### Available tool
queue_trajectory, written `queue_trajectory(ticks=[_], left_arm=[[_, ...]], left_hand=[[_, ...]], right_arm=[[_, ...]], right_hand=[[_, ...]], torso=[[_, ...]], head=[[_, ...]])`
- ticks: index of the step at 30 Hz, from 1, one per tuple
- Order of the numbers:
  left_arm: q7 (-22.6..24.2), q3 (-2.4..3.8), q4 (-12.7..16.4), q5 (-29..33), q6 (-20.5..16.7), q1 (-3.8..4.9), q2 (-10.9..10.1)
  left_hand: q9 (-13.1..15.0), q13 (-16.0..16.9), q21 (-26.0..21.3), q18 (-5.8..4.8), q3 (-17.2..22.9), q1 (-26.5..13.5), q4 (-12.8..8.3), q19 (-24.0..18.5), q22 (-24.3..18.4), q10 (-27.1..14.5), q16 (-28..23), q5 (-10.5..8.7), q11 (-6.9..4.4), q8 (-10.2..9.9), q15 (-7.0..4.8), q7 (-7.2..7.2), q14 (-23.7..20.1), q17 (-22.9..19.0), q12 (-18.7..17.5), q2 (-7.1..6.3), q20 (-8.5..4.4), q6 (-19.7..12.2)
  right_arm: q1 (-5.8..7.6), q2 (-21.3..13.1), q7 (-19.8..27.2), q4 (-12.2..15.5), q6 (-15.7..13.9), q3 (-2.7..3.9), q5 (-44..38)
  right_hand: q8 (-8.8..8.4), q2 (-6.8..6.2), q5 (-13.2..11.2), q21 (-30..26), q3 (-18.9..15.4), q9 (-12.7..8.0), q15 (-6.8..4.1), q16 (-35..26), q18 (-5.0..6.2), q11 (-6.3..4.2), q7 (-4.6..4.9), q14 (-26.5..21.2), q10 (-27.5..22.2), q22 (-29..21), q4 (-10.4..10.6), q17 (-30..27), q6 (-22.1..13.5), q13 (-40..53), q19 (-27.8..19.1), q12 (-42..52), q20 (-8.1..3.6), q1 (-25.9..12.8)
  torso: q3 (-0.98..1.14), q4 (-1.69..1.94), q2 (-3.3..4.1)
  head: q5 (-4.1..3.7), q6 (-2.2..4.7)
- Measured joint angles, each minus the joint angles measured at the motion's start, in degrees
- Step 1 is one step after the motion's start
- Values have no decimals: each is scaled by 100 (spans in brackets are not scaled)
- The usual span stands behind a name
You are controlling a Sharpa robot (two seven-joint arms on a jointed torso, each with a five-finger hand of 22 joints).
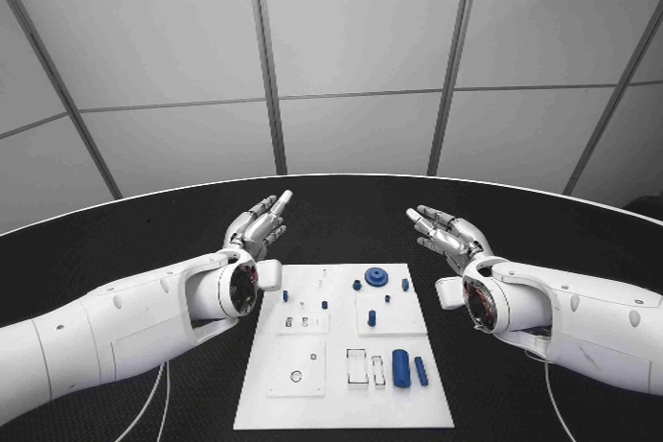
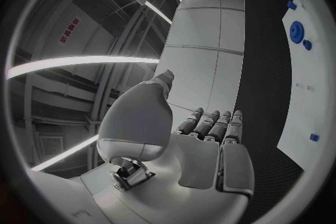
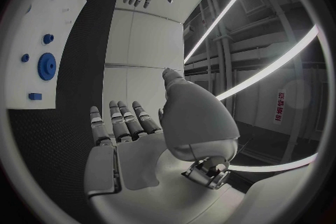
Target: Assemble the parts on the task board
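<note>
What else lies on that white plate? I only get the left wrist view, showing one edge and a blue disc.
Observer: At the task board's end nearest the robot, two blue cylinders lie side by side.
Operator: Where are the hands?
Observer: The left hand and right hand flank the board's far end, fingers apart, touching nothing.
Operator: Anything mid-board?
Observer: A small blue peg, below the disc.

The white task board (image 1: 346, 365) lies flat on the black table, a long rectangle with shallow cut-outs. Near its far end sits a round blue gear-like disc (image 1: 376, 276), with small blue pieces (image 1: 356, 285) beside it. Two upright-lying blue cylinders (image 1: 400, 367) rest side by side toward its near right corner.
</note>
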Motion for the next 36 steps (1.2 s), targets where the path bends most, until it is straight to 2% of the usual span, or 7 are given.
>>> queue_trajectory(ticks=[6, 8, 12, 14, 19, 27, 36], left_arm=[[-41, -54, -176, 207, 310, 121, 70], [55, -55, -97, 191, 327, 122, 13], [138, -55, -30, 162, 333, 123, -191], [137, -55, 8, 132, 369, 123, -247], [122, -55, 128, -10, 436, 125, -382], [42, -50, 454, -200, 527, 171, -640], [12, -43, 1032, -295, 554, 314, -997]], left_hand=[[83, 42, 51, 90, 14, 308, 13, 33, 23, 334, 131, 30, 101, 131, 90, 25, 404, 96, 41, 40, 69, 426], [184, 111, 142, 91, 14, 441, 13, 232, 68, 893, 287, 30, 163, 290, 41, 55, 823, 183, 194, 55, 76, 910], [382, 248, 513, 89, 19, 625, 8, 1102, 262, 2410, 702, 30, 145, 615, -91, 120, 1871, 404, 555, 30, 72, 1871], [522, 292, 1053, 90, 71, 808, -43, 2346, 516, 3421, 1135, 30, 46, 850, -235, 201, 2957, 615, 769, -28, 57, 2571], [675, 263, 1479, 492, 233, 1067, -129, 3256, 634, 4091, 1428, 30, -87, 1099, -422, 341, 3813, 751, 774, -144, 29, 3408], [733, 270, 1669, 713, 577, 1306, -284, 3678, 634, 4775, 1556, 30, -270, 1245, -634, 465, 4407, 893, 774, -318, 24, 3878], [733, 270, 1696, 712, 686, 1339, -329, 3731, 633, 4834, 1556, 30, -288, 1249, -638, 485, 4448, 912, 741, -351, 14, 3911]], right_arm=[[3, -1, -2, -4, 2, -1, -1], [51, -45, -37, -103, -119, -2, -122], [69, -64, -152, -175, -472, -1, -1100], [69, -70, -210, -184, -494, 0, -2012], [69, -81, -386, -188, -438, 3, -3742], [179, -43, -880, -194, -14, 6, -5393], [440, 157, -1708, -286, 561, 10, -6768]], right_hand=[[192, -40, -90, 170, 100, 140, 96, 255, 251, 120, 45, 1061, 853, 75, -279, 135, 696, 57, 670, 105, 7, 704], [293, -85, -135, 285, 210, 211, 92, 368, 318, 126, 76, 1533, 1354, 127, -434, 194, 1088, 84, 1170, 160, 8, 945], [480, -203, -201, 504, 492, 325, 12, 575, 493, 68, 168, 2354, 2255, 203, -717, 289, 1898, 113, 2088, 244, 2, 1270], [564, -310, -214, 608, 752, 353, -59, 671, 584, 18, 232, 2775, 2708, 223, -834, 346, 2305, 122, 2552, 266, -24, 1377], [662, -581, -238, 803, 1422, 360, -212, 803, 670, -104, 352, 3495, 3487, 260, -974, 485, 2951, 134, 3385, 266, -147, 1447], [736, -888, -238, 1101, 2094, 393, -439, 957, 670, -268, 354, 4238, 4225, 365, -1129, 746, 3471, 152, 4213, 232, -383, 1330], [766, -1038, -193, 1684, 2163, 433, -694, 1293, 669, -428, 246, 5006, 4620, 686, -1284, 1206, 3697, 183, 4840, 209, -684, 1224]], torso=[[-2, 0, -1], [-6, -3, -7], [-16, -3, -9], [-21, -1, -2], [-22, 5, 24], [-34, 30, 139], [-63, 101, 335]], head=[[-1, -1], [-14, -20], [-40, -35], [-49, -35], [-68, -40], [-125, -23], [-212, -40]])
